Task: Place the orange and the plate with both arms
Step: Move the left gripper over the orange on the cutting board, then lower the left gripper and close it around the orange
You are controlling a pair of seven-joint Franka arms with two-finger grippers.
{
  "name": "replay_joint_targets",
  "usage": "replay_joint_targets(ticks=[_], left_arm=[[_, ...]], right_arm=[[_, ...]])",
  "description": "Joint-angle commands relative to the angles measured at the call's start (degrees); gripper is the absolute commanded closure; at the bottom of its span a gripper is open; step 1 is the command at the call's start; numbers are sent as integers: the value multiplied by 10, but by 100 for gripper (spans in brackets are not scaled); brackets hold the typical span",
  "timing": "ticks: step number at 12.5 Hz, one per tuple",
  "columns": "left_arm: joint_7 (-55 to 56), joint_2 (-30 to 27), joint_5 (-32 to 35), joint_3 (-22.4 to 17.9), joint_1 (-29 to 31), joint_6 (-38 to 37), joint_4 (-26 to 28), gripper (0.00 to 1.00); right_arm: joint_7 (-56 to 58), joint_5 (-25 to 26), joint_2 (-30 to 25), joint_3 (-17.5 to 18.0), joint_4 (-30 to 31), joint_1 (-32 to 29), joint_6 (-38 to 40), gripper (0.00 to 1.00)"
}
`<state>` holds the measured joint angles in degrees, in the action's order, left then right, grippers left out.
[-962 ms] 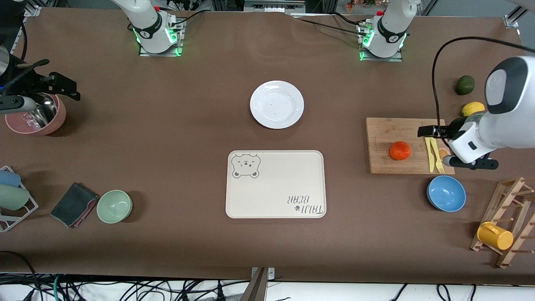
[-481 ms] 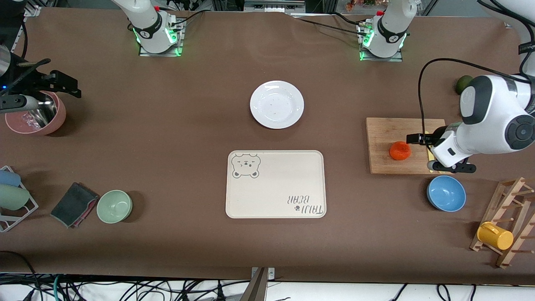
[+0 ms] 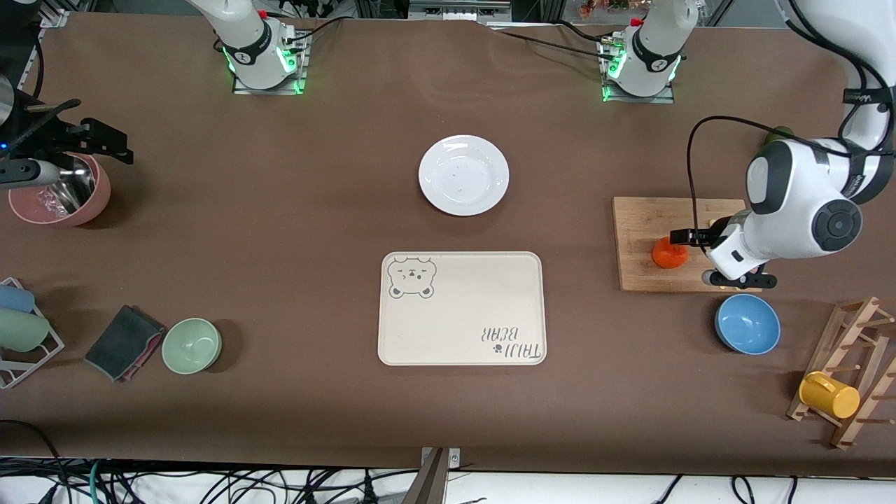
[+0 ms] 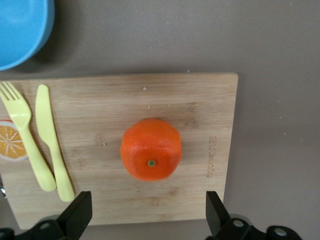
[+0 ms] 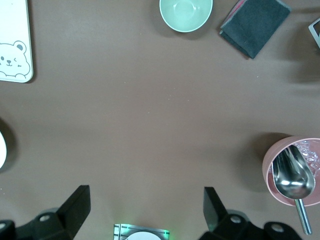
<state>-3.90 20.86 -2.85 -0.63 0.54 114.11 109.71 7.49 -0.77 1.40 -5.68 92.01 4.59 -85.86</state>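
Pink bowl [image 3: 59, 199] holds a scoop [image 5: 292, 182]; plate [image 3: 463, 175] bare; both grippers released.

Left arm extended from its base out over the left arm's end of the table, wrist bent downward. Left gripper [image 3: 693, 255] suspended in the air, jaws spread wide, fingertips [image 4: 80, 212] holding nothing. Right gripper [image 3: 73, 150] raised over the right arm's end, jaws wide, empty.

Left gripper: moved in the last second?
Yes. The left gripper, open, has come down above the cutting board, and is now over the orange.
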Motion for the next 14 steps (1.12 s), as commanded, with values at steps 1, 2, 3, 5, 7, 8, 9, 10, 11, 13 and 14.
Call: replay_joint_targets(ticks=[1,2,3,5,7,8,9,10,11,13,14], left_arm=[[-13,21,7,2,4,21,2,0],[-13,26,7,2,4,24,2,0],[-13,34,7,2,4,32,2,0],[-13,43,7,2,3,36,5,0],[-14,44,7,2,3,38,10,0],[-16,46,7,2,3,50,17,0],[-23,47,7,2,3,66,26,0],[-27,47,7,2,3,76,37,0],[-27,48,7,2,3,81,38,0],[-27,54,5,2,3,81,38,0],[-27,57,5,2,3,82,38,0]], right_arm=[[-2,-2,3,2,-12,-1,13,0],[-2,-3,3,2,-12,-1,13,0],[2,-3,3,1,-12,-2,13,0],[2,-3,3,1,-12,-2,10,0],[-1,0,3,1,-13,-2,10,0],[0,-3,3,1,-13,-2,10,0],[2,-3,3,1,-13,-3,11,0],[3,-3,3,1,-13,-3,11,0],[2,-3,3,1,-13,-3,11,0],[0,-3,3,1,-13,-2,10,0],[0,-3,3,1,-13,-2,10,0]])
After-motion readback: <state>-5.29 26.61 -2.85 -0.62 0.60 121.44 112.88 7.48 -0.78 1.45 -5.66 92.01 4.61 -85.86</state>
